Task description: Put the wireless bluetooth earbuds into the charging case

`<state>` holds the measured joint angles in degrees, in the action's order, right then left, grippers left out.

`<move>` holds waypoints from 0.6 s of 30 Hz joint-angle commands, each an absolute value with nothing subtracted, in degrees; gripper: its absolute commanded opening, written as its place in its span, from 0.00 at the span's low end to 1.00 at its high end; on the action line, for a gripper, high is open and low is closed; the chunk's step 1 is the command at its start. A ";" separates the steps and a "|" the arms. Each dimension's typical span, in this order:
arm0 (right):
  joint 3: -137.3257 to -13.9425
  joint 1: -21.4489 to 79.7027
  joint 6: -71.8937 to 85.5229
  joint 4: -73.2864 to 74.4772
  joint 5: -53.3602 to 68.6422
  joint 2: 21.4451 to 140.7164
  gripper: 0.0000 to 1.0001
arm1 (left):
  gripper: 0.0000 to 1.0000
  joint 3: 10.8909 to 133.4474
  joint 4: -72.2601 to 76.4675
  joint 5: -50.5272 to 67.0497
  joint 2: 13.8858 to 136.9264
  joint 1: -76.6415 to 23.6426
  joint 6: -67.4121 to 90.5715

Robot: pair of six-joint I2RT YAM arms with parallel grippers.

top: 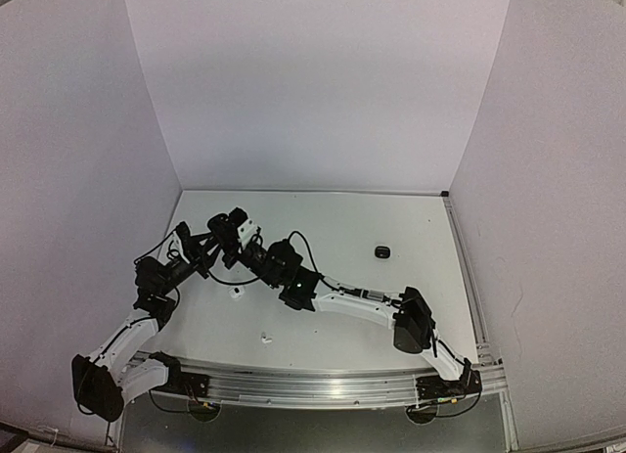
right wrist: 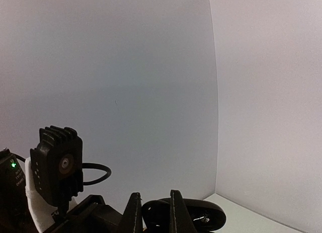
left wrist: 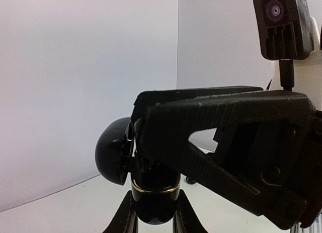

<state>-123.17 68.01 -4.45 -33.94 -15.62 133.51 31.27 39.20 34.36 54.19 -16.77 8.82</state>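
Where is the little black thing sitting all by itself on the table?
Look at the white table and go to its right half, about midway back. The little black rounded thing lies there alone on bare tabletop. The other loose pieces, one white piece and a smaller white piece, are pale and lie further left.

Both my arms reach over the left half of the white counter (top: 342,218); my left hand (top: 203,246) and my right hand (top: 220,228) meet there, tips close together; what sits between them is too dark to tell; a small black rounded thing (top: 381,250) lies well apart to the right; a small white piece (top: 236,294) lies beside my right arm; a smaller white piece (top: 264,338) lies nearer the metal rail (top: 323,380); white walls (top: 313,91) stand on three sides.
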 commanded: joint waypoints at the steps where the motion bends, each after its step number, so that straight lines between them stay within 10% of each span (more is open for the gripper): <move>1: -120.76 67.86 -4.16 -32.88 -15.97 130.19 0.09 | 0.00 33.13 43.91 31.92 53.25 -16.47 8.09; 18: -117.81 67.85 -5.62 -35.02 -15.14 129.22 0.00 | 0.00 33.02 43.48 33.17 53.28 -16.39 5.25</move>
<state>-118.83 68.01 -4.74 -35.77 -15.00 131.02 31.27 39.05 34.47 54.19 -16.84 6.96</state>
